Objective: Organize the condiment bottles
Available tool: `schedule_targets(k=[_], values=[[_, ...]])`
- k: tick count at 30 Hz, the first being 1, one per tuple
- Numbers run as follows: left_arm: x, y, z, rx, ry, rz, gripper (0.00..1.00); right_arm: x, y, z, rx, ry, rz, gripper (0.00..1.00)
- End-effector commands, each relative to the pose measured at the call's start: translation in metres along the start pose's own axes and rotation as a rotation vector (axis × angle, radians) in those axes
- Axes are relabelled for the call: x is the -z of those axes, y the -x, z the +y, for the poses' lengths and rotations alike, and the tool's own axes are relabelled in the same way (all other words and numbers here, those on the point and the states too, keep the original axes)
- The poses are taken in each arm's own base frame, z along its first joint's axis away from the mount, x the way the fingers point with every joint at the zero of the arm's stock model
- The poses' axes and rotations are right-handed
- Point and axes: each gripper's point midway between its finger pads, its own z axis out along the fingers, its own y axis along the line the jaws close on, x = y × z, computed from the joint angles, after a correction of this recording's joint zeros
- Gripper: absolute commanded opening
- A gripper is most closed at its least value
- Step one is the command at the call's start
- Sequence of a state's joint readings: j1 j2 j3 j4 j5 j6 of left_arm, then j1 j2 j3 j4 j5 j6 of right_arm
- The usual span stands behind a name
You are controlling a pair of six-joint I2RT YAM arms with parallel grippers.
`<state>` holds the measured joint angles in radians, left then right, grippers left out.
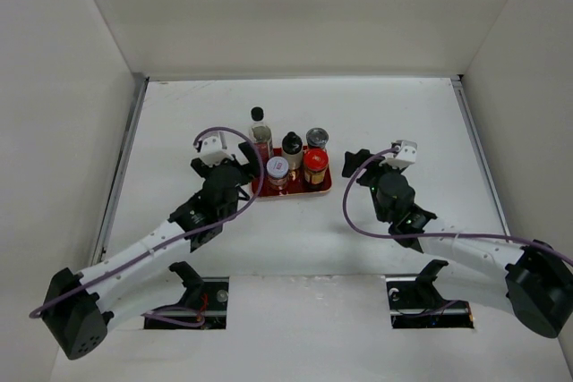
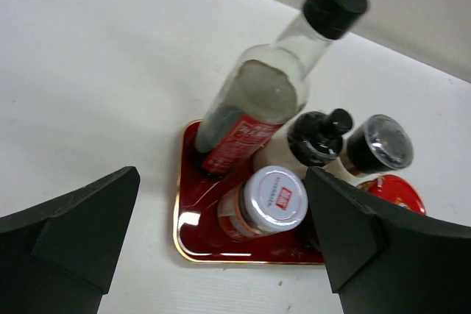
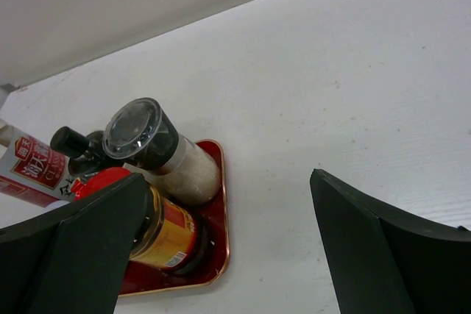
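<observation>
Five condiment bottles stand together on a flat red tray (image 1: pixel 295 192): a tall clear black-capped bottle (image 1: pixel 260 131), a short black-topped one (image 1: pixel 292 149), a silver-lidded jar (image 1: pixel 317 139), a red-lidded jar (image 1: pixel 314 165) and a white-lidded jar (image 1: pixel 277 170). My left gripper (image 1: pixel 224 164) hovers open just left of the tray; in its wrist view the open left gripper (image 2: pixel 222 176) frames the white-lidded jar (image 2: pixel 272 200) without touching it. The right gripper (image 1: pixel 363 165) is open right of the tray; in its own view the right gripper (image 3: pixel 229 176) holds nothing, with the red-lidded jar (image 3: pixel 165 233) beside its left finger.
White walls enclose the white table on three sides. The tray's gold rim (image 2: pixel 193 229) shows at its near left corner. Purple cables loop over both arms. Two cut-outs with hardware sit by the arm bases at the near edge.
</observation>
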<state>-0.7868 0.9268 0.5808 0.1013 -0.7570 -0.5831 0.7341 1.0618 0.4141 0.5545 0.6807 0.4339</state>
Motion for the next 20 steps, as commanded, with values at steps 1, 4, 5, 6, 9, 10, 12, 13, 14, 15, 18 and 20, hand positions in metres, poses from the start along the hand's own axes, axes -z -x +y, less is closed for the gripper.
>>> schedule_targets(k=[1, 4, 5, 6, 9, 10, 12, 13, 14, 15, 18, 20], values=[[0.008, 0.01, 0.014, 0.045, 0.013, 0.017, 1.0, -0.005, 0.012, 0.004, -0.019, -0.017, -0.032, 1.0], [0.015, 0.024, 0.027, 0.047, 0.049, 0.002, 1.0, -0.005, 0.013, 0.005, -0.022, -0.012, -0.033, 1.0], [0.017, 0.028, 0.028, 0.047, 0.051, 0.003, 1.0, -0.006, 0.012, 0.005, -0.021, -0.012, -0.032, 1.0], [0.019, 0.031, 0.029, 0.042, 0.056, 0.009, 1.0, -0.006, 0.011, 0.005, -0.019, -0.013, -0.03, 1.0], [0.026, 0.032, 0.032, 0.019, 0.065, 0.028, 1.0, -0.006, 0.01, 0.005, -0.015, -0.014, -0.025, 1.0], [0.028, 0.032, 0.033, 0.015, 0.068, 0.03, 1.0, -0.006, 0.011, 0.006, -0.017, -0.013, -0.027, 1.0], [0.029, 0.034, 0.038, 0.007, 0.081, 0.032, 1.0, -0.006, 0.011, 0.004, -0.019, -0.013, -0.03, 1.0], [0.03, 0.035, 0.041, 0.005, 0.091, 0.033, 1.0, -0.006, 0.011, 0.004, -0.019, -0.013, -0.03, 1.0], [0.031, 0.034, 0.043, 0.006, 0.094, 0.033, 1.0, -0.006, 0.011, 0.004, -0.017, -0.015, -0.027, 1.0], [0.031, 0.034, 0.047, 0.007, 0.102, 0.028, 1.0, -0.006, 0.011, 0.004, -0.017, -0.014, -0.028, 1.0], [0.029, 0.039, 0.068, 0.018, 0.172, -0.009, 1.0, -0.005, 0.014, 0.004, -0.024, -0.011, -0.035, 1.0], [0.027, 0.042, 0.078, 0.025, 0.208, -0.02, 1.0, -0.006, 0.014, 0.002, -0.024, -0.017, -0.036, 1.0]])
